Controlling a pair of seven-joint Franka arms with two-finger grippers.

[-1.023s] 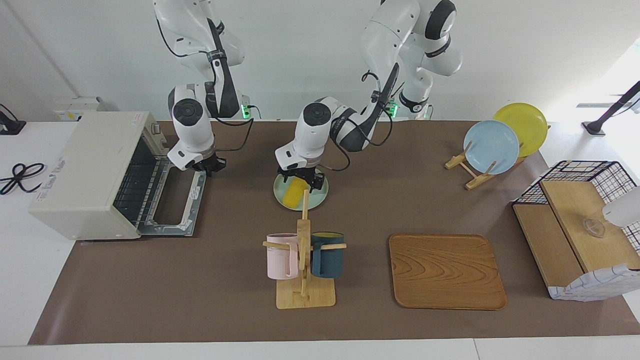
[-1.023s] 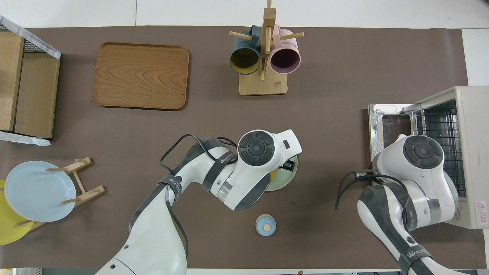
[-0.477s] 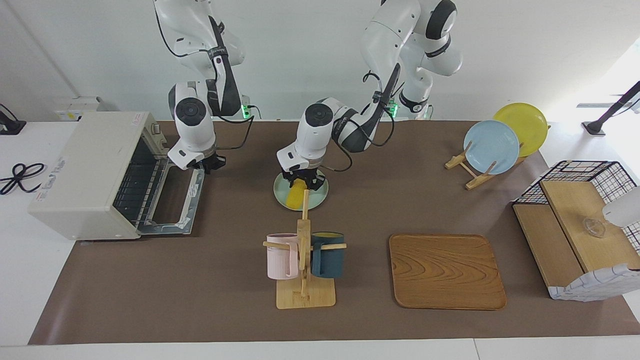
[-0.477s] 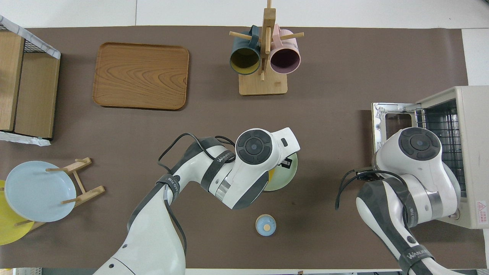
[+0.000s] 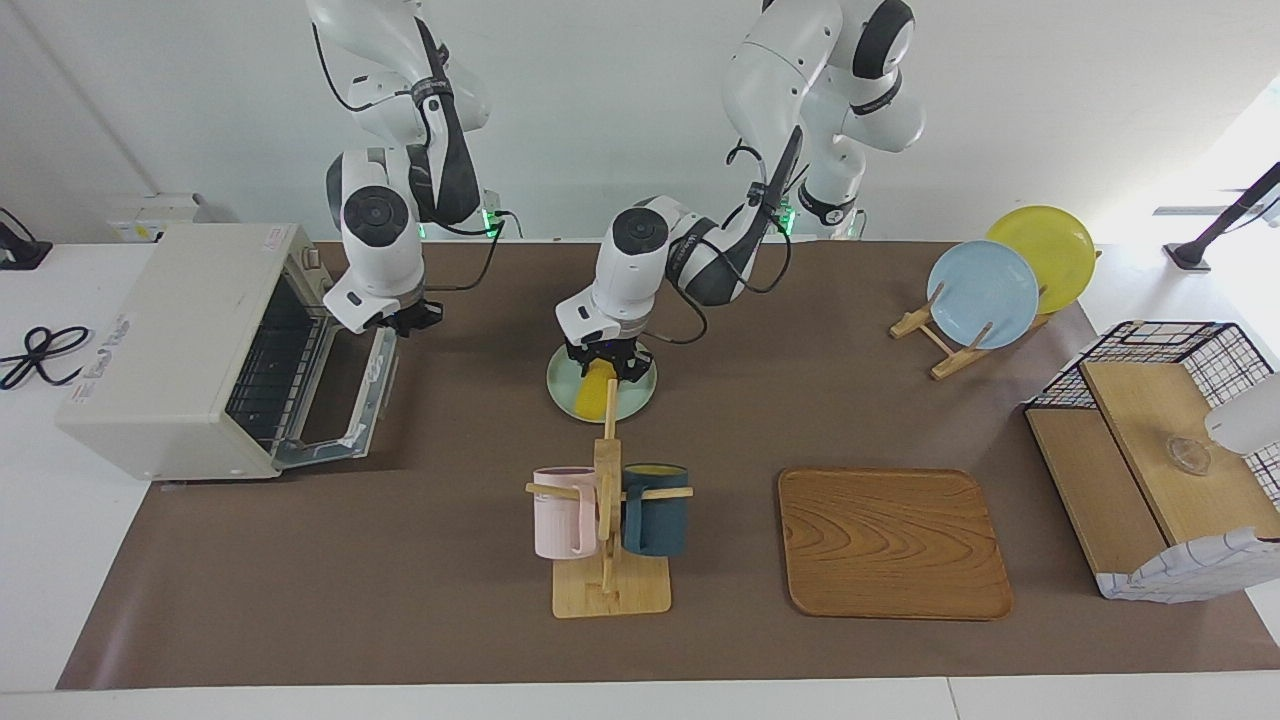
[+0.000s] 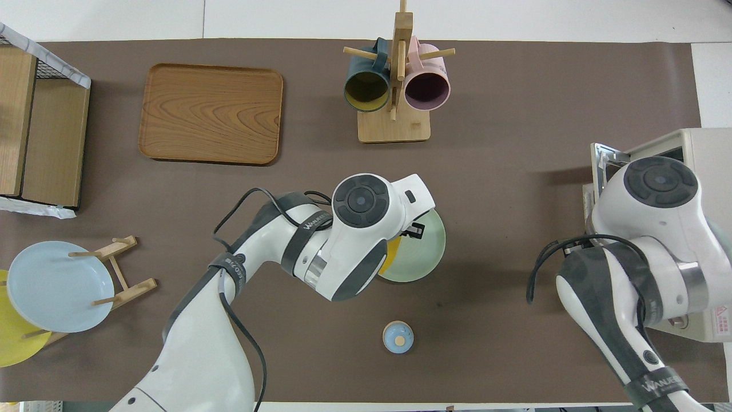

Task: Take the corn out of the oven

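Note:
The yellow corn (image 5: 597,393) lies on a pale green plate (image 5: 641,395) at the table's middle; a sliver of it shows in the overhead view (image 6: 392,256) beside the left hand. My left gripper (image 5: 603,368) has closed on the corn's end nearer the robots, with its fingers either side of it. The cream-white oven (image 5: 170,340) stands at the right arm's end of the table. Its door (image 5: 350,395) is partly raised. My right gripper (image 5: 402,320) is shut at the door's top edge.
A wooden mug rack (image 5: 608,530) with a pink and a dark blue mug stands farther from the robots than the plate. A wooden tray (image 5: 893,543), a plate rack (image 5: 983,293) and a wire basket (image 5: 1160,450) lie toward the left arm's end. A small blue round object (image 6: 397,337) sits near the robots.
My right gripper has swung the oven door up from flat to partly raised. My left gripper has closed on the corn, which stays on the plate.

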